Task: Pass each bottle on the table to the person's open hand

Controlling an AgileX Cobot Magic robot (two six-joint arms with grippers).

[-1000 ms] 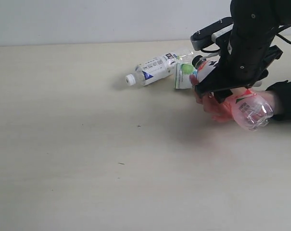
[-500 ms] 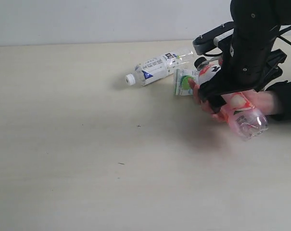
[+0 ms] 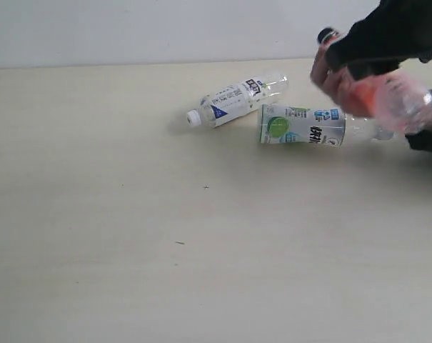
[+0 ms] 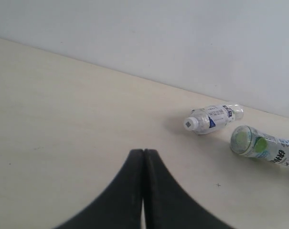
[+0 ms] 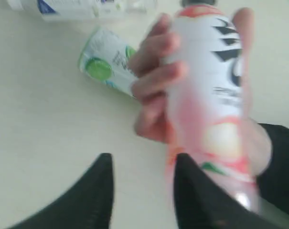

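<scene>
**Pink bottle in the hand, two bottles lying on the table**

The table (image 3: 130,250) is a broad pale cream top with faint grain and a few tiny dark specks. A plain white wall (image 3: 166,28) stands behind its far edge.

In the exterior view the hand (image 3: 330,75) is raised at the far right and clasps the pink bottle (image 3: 387,100), black cap uppermost; both are blurred. Below it the lime bottle (image 3: 301,125) lies on its side. Just beside that, toward the wall, lies the blue bottle (image 3: 233,100), its white cap pointing left. Whether these two touch cannot be told.

The right wrist view shows what the exterior view does not. The right gripper (image 5: 142,195) has its fingers partly open with nothing between them. The hand's fingers (image 5: 156,78) curl round the pink bottle's label, and a black sleeve (image 5: 278,167) ends at the wrist.

The left wrist view shows the left gripper (image 4: 144,162) over bare table, well apart from the bottles. Its fingers are pressed together and hold nothing. The pink bottle and the hand fall outside this view.
</scene>
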